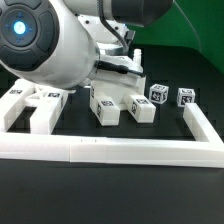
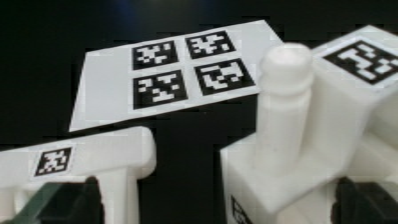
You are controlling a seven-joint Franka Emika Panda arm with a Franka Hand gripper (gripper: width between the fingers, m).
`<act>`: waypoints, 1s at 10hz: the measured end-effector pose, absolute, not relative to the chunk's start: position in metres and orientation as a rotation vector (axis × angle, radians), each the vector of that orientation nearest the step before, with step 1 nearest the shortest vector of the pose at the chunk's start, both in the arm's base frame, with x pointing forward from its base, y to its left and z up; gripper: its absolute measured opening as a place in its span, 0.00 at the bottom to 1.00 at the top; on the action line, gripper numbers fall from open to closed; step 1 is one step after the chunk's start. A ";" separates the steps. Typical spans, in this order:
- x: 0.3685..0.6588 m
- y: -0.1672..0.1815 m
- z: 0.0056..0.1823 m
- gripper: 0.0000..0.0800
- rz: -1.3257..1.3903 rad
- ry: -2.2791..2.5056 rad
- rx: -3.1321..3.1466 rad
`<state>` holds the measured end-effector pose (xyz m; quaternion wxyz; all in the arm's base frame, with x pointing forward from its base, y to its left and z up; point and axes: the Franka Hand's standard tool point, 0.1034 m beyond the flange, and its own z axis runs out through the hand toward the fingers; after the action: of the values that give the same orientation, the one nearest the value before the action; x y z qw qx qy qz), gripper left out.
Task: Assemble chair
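Note:
The chair lies in loose white tagged parts. One frame of two long joined bars rests at the exterior view's left, two blocks (image 1: 105, 108) (image 1: 141, 109) in the middle, and two small cubes (image 1: 158, 93) (image 1: 185, 96) to the right. My gripper (image 1: 118, 74) hangs low behind the middle blocks. In the wrist view a part with an upright round peg (image 2: 292, 95) and a tagged bar (image 2: 75, 160) fill the space ahead of my gripper (image 2: 214, 208). It is open, its dark fingers (image 2: 68, 200) far apart at the frame's edge. I cannot tell whether they touch a part.
The long white L-shaped border rail (image 1: 110, 150) runs along the front and up the exterior view's right side (image 1: 203, 126). The marker board (image 2: 187, 72) lies flat beyond the parts in the wrist view. The arm's bulky white body (image 1: 50, 45) hides the back left.

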<state>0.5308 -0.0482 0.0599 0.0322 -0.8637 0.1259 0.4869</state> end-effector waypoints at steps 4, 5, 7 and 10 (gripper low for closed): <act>0.548 -0.054 0.068 0.81 1.099 0.390 -2.829; 0.559 -0.058 0.069 0.81 0.941 0.380 -2.888; 0.563 -0.056 0.069 0.81 0.705 0.393 -2.967; 0.574 -0.072 0.065 0.81 0.280 0.128 -3.074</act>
<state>0.5742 -0.0718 0.0653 0.0260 -0.9947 0.0415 0.0907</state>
